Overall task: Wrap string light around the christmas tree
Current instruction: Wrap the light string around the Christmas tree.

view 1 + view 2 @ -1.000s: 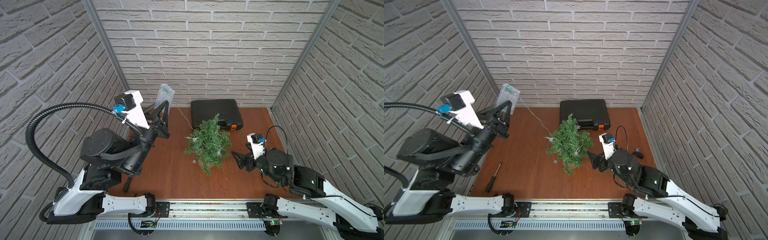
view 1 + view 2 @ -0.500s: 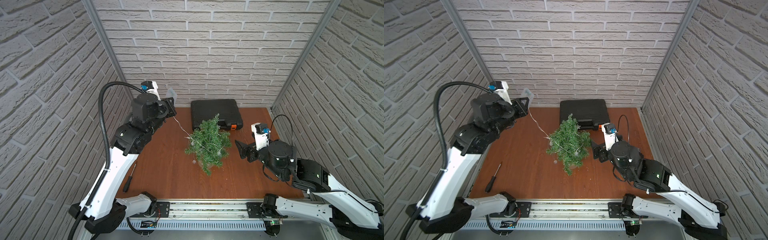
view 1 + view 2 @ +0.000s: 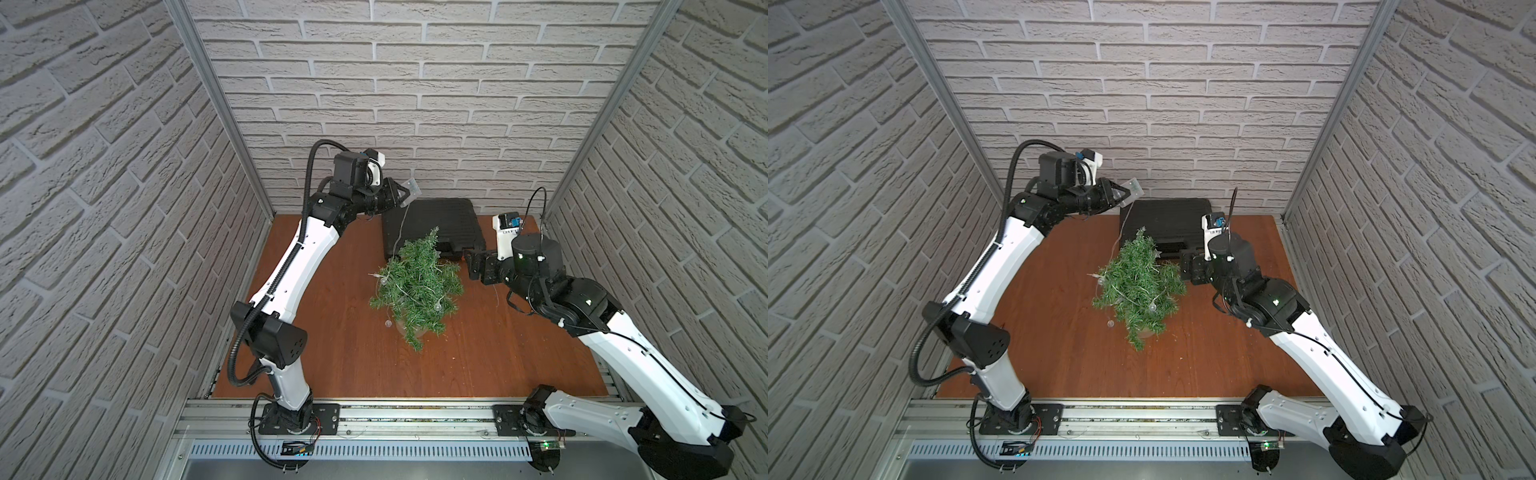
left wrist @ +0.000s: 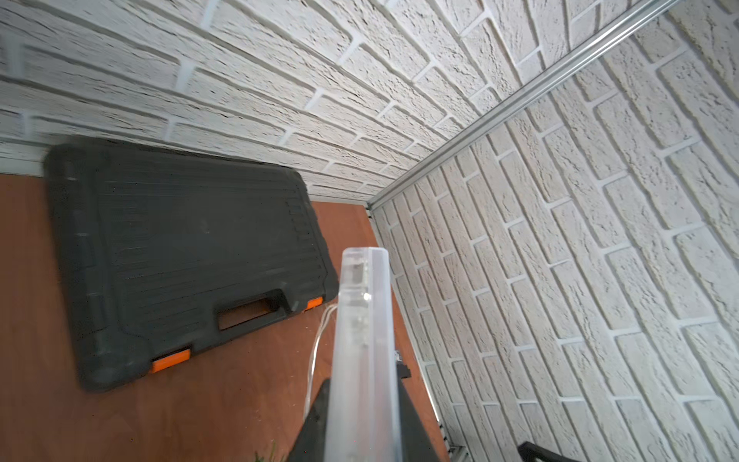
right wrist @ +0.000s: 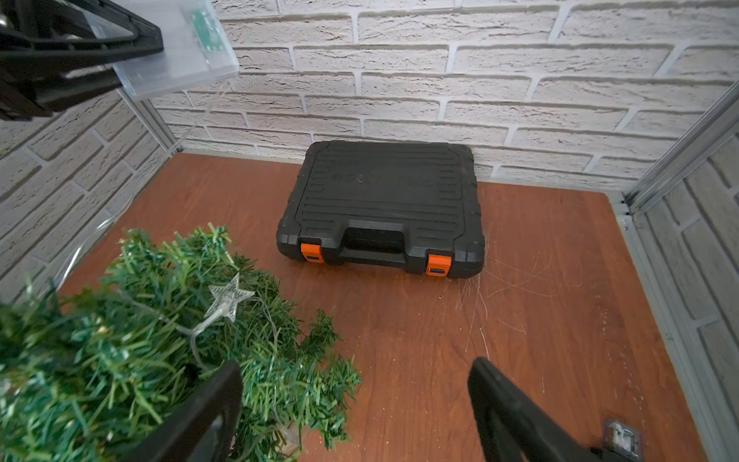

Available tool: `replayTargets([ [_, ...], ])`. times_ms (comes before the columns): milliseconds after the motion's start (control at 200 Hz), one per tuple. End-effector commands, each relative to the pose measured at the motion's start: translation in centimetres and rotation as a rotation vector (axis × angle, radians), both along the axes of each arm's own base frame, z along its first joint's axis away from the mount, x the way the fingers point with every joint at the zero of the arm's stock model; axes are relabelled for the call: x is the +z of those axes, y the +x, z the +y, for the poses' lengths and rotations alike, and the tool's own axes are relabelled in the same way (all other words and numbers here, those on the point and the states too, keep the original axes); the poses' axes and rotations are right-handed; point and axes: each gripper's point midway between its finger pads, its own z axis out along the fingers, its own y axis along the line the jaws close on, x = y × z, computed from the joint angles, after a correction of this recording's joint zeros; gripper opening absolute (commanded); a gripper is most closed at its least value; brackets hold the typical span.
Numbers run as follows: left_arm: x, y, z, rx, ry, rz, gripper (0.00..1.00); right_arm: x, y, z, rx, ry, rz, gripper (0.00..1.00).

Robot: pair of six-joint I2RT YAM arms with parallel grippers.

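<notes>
Tree stands mid-table. The light loops through its branches, and one wire rises to the clear box. The left gripper, clamped on that box, holds it high at 12 o'clock of the tree, the side where the case lies. The right gripper waits at 3 o'clock, jaws wide apart and empty, just beside the needles. For a good turn, carry the box around the tip on a wide arc, low enough for the wire to settle onto the branches. Use light tension only, since a hard pull would likely tip the tree. Steady it with your right gripper if it leans.
</notes>
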Motion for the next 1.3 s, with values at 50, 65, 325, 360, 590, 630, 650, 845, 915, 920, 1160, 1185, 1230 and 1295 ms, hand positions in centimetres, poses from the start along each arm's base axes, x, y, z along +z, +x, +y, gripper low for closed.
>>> replayTargets([
  [50,3.2,-0.4,-2.6,-0.103,-0.153,-0.020,0.00,3.3,3.3,1.3,0.028,0.346,0.000,0.86],
  [65,3.1,-0.3,-2.7,-0.099,-0.162,-0.008,0.00,3.4,3.6,1.3,0.026,0.381,0.010,0.86],
  [325,3.4,0.1,-4.7,-0.040,-0.300,0.122,0.00,4.6,8.1,4.5,0.028,0.888,0.180,0.76],
  [360,3.2,0.2,-4.8,-0.010,-0.308,0.140,0.00,4.6,8.7,5.1,0.028,0.953,0.208,0.73],
  [590,2.9,-0.1,-5.2,0.054,-0.370,0.214,0.00,6.1,11.3,7.4,0.028,1.280,0.275,0.58],
  [630,2.9,-0.2,-5.1,0.065,-0.369,0.216,0.00,6.6,11.4,7.3,0.016,1.300,0.258,0.58],
  [650,2.7,-0.2,-5.0,0.069,-0.366,0.216,0.00,6.8,11.5,7.2,0.014,1.307,0.247,0.58],
  [845,2.0,-0.6,-4.9,0.089,-0.363,0.233,0.00,6.7,11.6,7.5,-0.009,1.376,0.268,0.52],
  [915,2.3,-0.8,-5.0,0.080,-0.376,0.232,0.00,6.0,11.7,7.6,-0.030,1.382,0.283,0.50],
  [920,2.2,-0.9,-5.0,0.080,-0.376,0.234,0.00,6.0,11.6,7.7,-0.030,1.382,0.283,0.50],
  [1160,2.9,-1.7,-5.4,0.072,-0.424,0.245,0.00,4.6,11.8,8.4,-0.072,1.386,0.324,0.48],
  [1185,2.9,-1.8,-5.4,0.070,-0.423,0.245,0.00,4.6,11.9,8.5,-0.075,1.388,0.321,0.48],
  [1230,2.8,-2.0,-5.4,0.070,-0.425,0.244,0.00,4.7,11.9,8.5,-0.077,1.393,0.311,0.48],
  [1295,2.6,-2.2,-5.5,0.063,-0.438,0.259,0.00,5.1,12.1,8.6,-0.077,1.403,0.297,0.48],
])
